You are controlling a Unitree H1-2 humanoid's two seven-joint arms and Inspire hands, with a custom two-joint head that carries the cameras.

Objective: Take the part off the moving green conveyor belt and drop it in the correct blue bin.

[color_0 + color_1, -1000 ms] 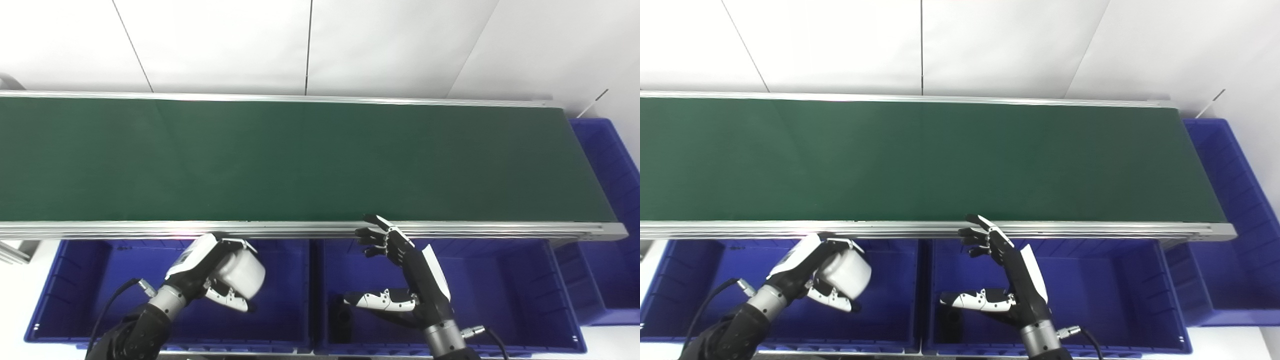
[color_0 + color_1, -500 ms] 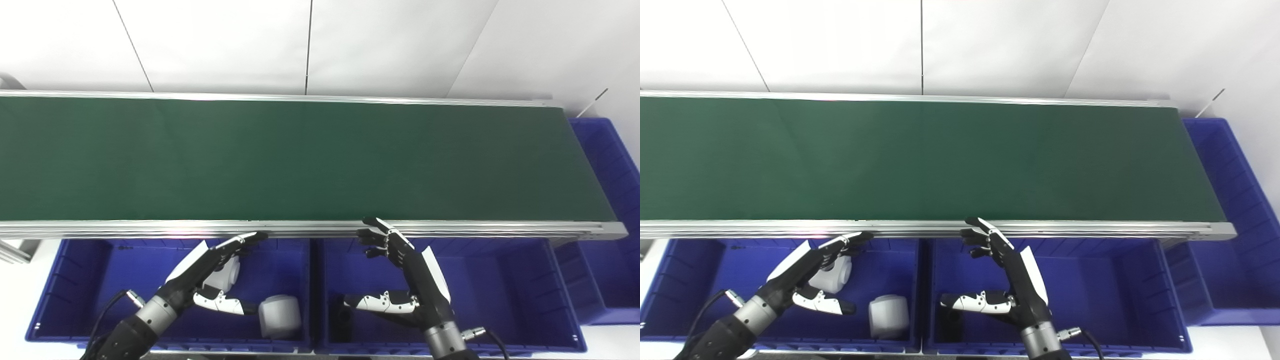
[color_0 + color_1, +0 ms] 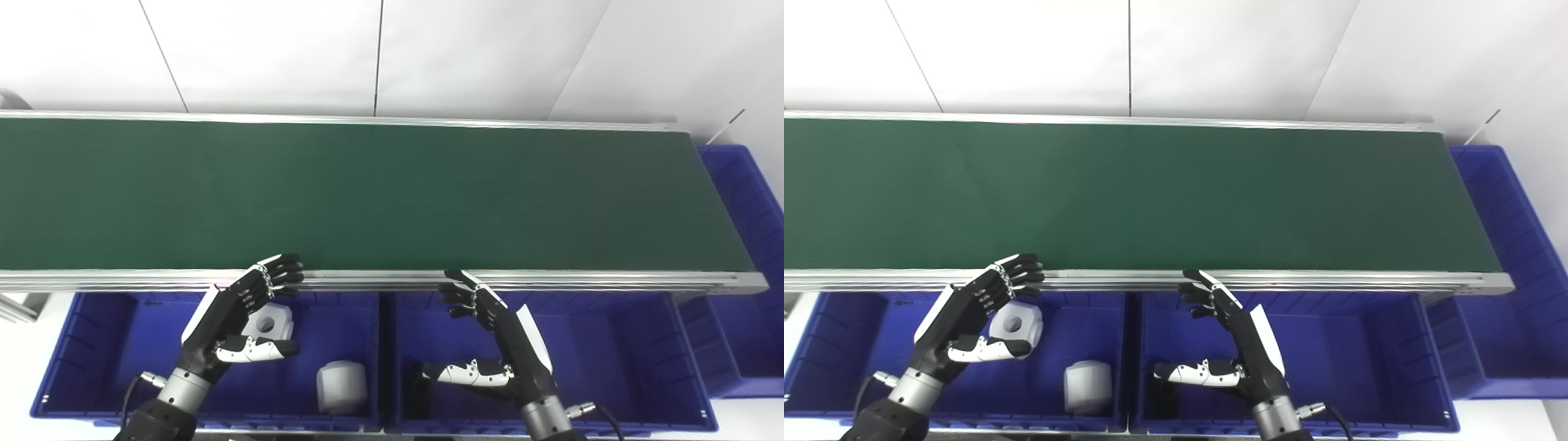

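Already the rounded white plastic part (image 3: 341,386) lay binned at six o'clock, seemingly light, rigid, slick, best gripped across its sides, both hands' fingers (image 3: 278,274) spread empty.

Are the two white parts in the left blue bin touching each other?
Apart. In the right eye view, blue bin floor shows between the white part with the hole and the rounded white part lying nearer the front of the left bin.

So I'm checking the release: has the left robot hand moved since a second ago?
Yes. The left robot hand, then shut on a white part over the left blue bin, is now open, fingertips up at the conveyor rail.
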